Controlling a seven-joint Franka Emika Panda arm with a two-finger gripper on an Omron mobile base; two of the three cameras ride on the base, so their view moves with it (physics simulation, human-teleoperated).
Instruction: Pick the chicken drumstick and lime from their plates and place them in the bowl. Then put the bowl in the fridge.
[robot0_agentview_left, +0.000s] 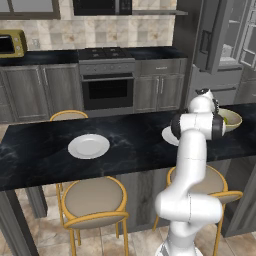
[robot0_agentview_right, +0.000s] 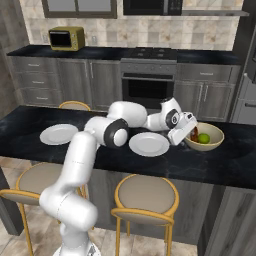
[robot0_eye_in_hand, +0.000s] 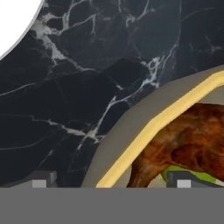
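The tan bowl (robot0_agentview_right: 212, 143) stands on the dark counter at the right, with the reddish-brown chicken drumstick (robot0_agentview_right: 194, 134) and the lime (robot0_agentview_right: 203, 138) inside it. In the hand view the drumstick (robot0_eye_in_hand: 188, 144) lies over the lime (robot0_eye_in_hand: 181, 172) behind the bowl's thick rim (robot0_eye_in_hand: 153, 127). My gripper (robot0_agentview_right: 186, 131) is open at the bowl's left rim. One fingertip (robot0_eye_in_hand: 41, 183) is outside the wall and the other is inside. Both white plates (robot0_agentview_right: 59, 134) (robot0_agentview_right: 149, 144) are bare. The fridge (robot0_agentview_left: 220, 35) stands at the far right with its door open.
Round stools (robot0_agentview_left: 95, 200) with yellow frames are tucked under the counter's near edge. Across the aisle are grey cabinets, a built-in oven (robot0_agentview_left: 107, 92) and a yellow microwave (robot0_agentview_right: 66, 38). The near plate lies just left of the bowl.
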